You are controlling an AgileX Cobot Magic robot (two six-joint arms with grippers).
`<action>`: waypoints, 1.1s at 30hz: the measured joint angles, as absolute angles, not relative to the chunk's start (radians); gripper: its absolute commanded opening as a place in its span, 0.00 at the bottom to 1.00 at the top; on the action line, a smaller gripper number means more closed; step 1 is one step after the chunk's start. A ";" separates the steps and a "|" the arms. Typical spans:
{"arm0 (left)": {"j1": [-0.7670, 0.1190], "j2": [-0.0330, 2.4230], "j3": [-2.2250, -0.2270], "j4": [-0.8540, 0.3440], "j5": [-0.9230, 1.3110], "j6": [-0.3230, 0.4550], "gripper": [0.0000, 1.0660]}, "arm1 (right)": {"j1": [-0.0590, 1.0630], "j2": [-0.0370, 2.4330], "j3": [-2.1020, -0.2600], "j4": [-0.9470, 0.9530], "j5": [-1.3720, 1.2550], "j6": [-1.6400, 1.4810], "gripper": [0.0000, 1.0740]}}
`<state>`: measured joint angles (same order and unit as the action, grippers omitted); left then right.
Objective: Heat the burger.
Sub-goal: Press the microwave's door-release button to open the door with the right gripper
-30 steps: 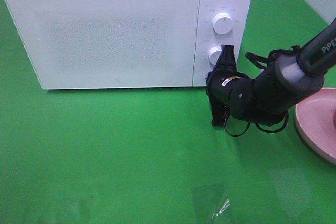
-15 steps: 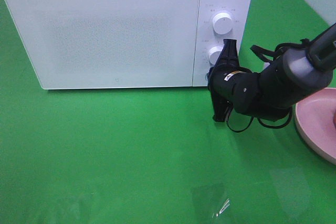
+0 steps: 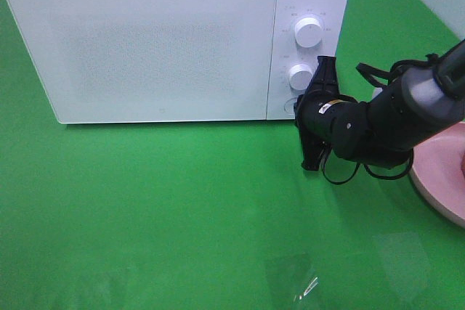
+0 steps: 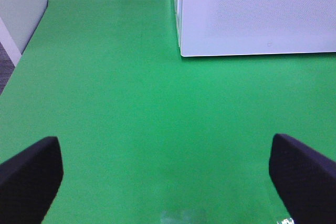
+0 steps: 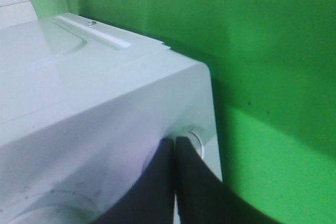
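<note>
One microwave (image 3: 167, 41): white, door shut, filling the 10-to-1 o'clock part of the green table (image 3: 182, 215) in the high view.
Control panel: upper knob (image 3: 308, 32) and lower knob (image 3: 298, 76), both white, stacked on the microwave's 3 o'clock side. A round button (image 5: 195, 139) sits below them by the bottom corner.
Right gripper (image 5: 176, 177): at the panel's 5 o'clock corner. Its fingers (image 5: 157, 182) are pressed together with no gap, and the tips touch the panel at the round button.
In the way: the right arm (image 3: 378, 125) crosses in front of the panel's lower corner and lies between the microwave and the plate.
Pink plate (image 3: 436, 172): at 3 o'clock, cut by the frame edge, just beside the right arm.
Burger (image 3: 463, 159): only a brown sliver on the plate at the 3 o'clock edge, outside the microwave.
Left gripper (image 4: 168, 182): fingers (image 4: 29, 177) spread wide and holding nothing, over bare table. The microwave's front corner is ahead at 1 o'clock in its wrist view.
</note>
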<state>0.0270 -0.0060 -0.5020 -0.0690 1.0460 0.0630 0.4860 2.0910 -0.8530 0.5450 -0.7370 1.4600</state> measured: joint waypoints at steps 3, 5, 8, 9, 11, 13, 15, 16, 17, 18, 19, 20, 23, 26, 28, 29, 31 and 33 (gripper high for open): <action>0.027 -0.006 -0.502 -0.069 1.046 0.063 0.94 | 0.486 2.091 -0.853 0.544 -0.737 1.463 0.00; 0.027 -0.006 -0.502 -0.069 1.046 0.063 0.94 | 0.486 2.091 -0.853 0.544 -0.737 1.473 0.00; 0.027 -0.006 -0.502 -0.069 1.046 0.063 0.94 | 0.486 2.091 -0.853 0.544 -0.739 1.495 0.00; 0.027 -0.006 -0.502 -0.069 1.046 0.063 0.94 | 0.486 2.091 -0.852 0.540 -0.746 1.513 0.00; 0.027 -0.006 -0.502 -0.069 1.046 0.063 0.94 | 0.486 2.091 -0.849 0.529 -0.756 1.523 0.00; 0.027 -0.006 -0.502 -0.069 1.046 0.063 0.94 | 0.486 2.088 -0.849 0.526 -0.758 1.524 0.00; 0.027 -0.006 -0.502 -0.069 1.046 0.063 0.94 | 0.486 2.089 -0.849 0.525 -0.758 1.526 0.00; 0.027 -0.006 -0.502 -0.069 1.046 0.063 0.94 | 0.486 2.086 -0.849 0.525 -0.759 1.534 0.00; 0.027 -0.006 -0.502 -0.069 1.046 0.063 0.94 | 0.486 2.086 -0.849 0.525 -0.759 1.534 0.00; 0.027 -0.006 -0.502 -0.069 1.046 0.063 0.94 | 0.486 2.086 -0.854 0.525 -0.758 1.538 0.00; 0.027 -0.006 -0.502 -0.069 1.046 0.063 0.94 | 0.486 2.086 -0.854 0.525 -0.758 1.538 0.00; 0.027 -0.006 -0.502 -0.069 1.046 0.063 0.94 | 0.486 2.089 -0.860 0.527 -0.757 1.538 0.00; 0.027 -0.006 -0.502 -0.069 1.046 0.063 0.94 | 0.486 2.091 -0.862 0.527 -0.757 1.538 0.00; 0.027 -0.006 -0.502 -0.069 1.046 0.063 0.94 | 0.486 2.096 -0.863 0.539 -0.776 1.532 0.00; 0.027 -0.006 -0.502 -0.069 1.046 0.063 0.94 | 0.486 2.104 -0.863 0.539 -0.790 1.525 0.00; 0.027 -0.006 -0.502 -0.069 1.046 0.063 0.94 | 0.486 2.111 -0.863 0.539 -0.802 1.519 0.00; 0.027 -0.006 -0.502 -0.069 1.046 0.063 0.94 | 0.487 2.118 -0.863 0.539 -0.814 1.517 0.00; 0.027 -0.006 -0.502 -0.069 1.046 0.063 0.94 | 0.490 2.136 -0.867 0.541 -0.846 1.515 0.00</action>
